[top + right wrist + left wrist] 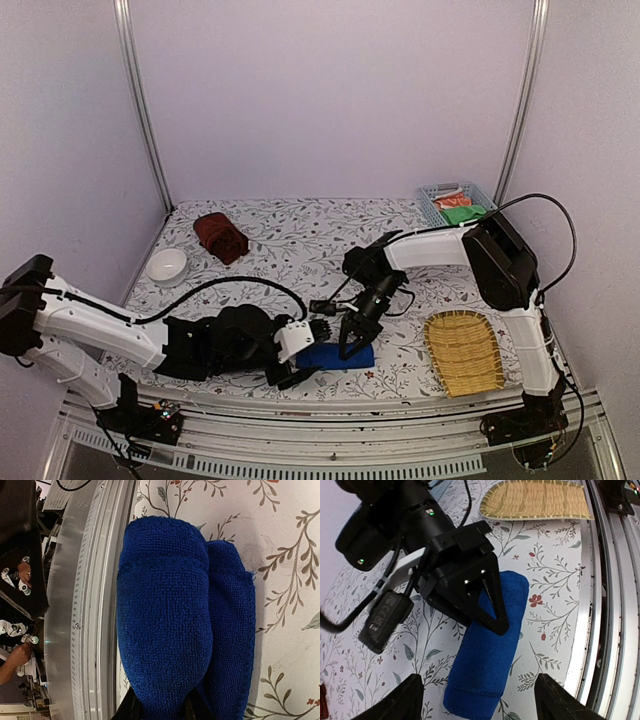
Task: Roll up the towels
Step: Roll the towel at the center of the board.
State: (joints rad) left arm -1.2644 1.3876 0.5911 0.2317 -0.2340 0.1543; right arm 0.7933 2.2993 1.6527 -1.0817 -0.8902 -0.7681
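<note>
Your right gripper [350, 346] pinches the blue towel [490, 660], axis left-to-right; your open, empty left gripper [479, 700] faces its left end.

Your table [300, 235] carries a white floral-print cover. Pale lilac walls [330, 90] enclose it on three sides, with aluminium posts [140, 100] at both rear corners. A metal rail [330, 462] edges the front. Lighting is even.

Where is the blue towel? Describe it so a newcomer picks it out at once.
Start at the near edge of the flower-patterned table, where the arms are bolted. Just left of the woven tray lies the blue towel, a short thick roll. It is the only royal blue thing here; the reddish-brown towel sits far back beside the white bowl.
</note>
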